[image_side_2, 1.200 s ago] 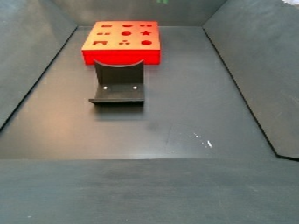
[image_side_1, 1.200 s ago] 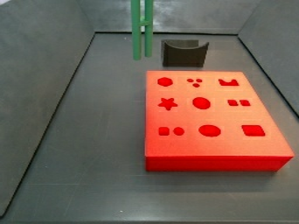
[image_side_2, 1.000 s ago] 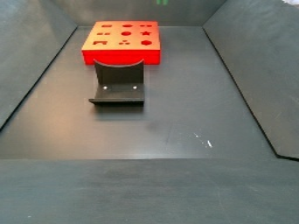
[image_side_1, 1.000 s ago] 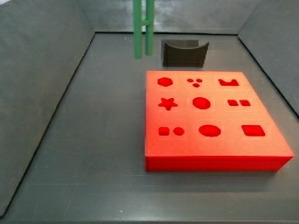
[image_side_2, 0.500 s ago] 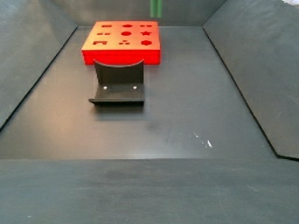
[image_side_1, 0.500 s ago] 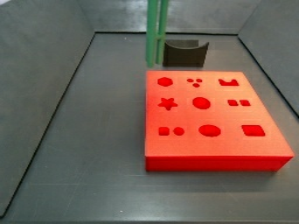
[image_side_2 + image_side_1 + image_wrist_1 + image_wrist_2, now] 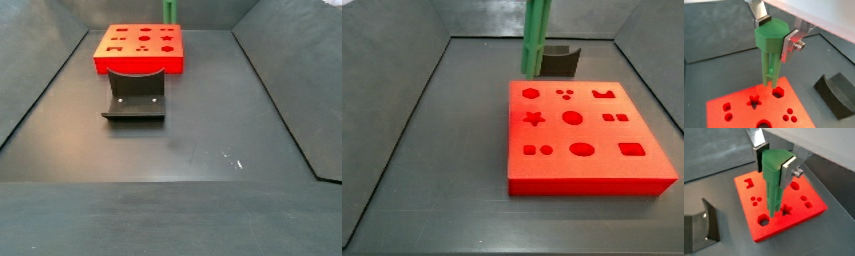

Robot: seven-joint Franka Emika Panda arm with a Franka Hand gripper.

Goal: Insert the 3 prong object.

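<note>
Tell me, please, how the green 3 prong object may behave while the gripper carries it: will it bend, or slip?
The 3 prong object hangs straight and upright between the gripper fingers, so it is probably stiff. Its thin rods look apt to snag on the red block if misaligned. The flat faces clamped by the silver plates suggest little slipping.

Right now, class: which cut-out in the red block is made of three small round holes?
On the red block, the three-hole cluster in the far row, between the hexagon and the notched cut-out. The gripper holds the 3 prong object above the block.
</note>
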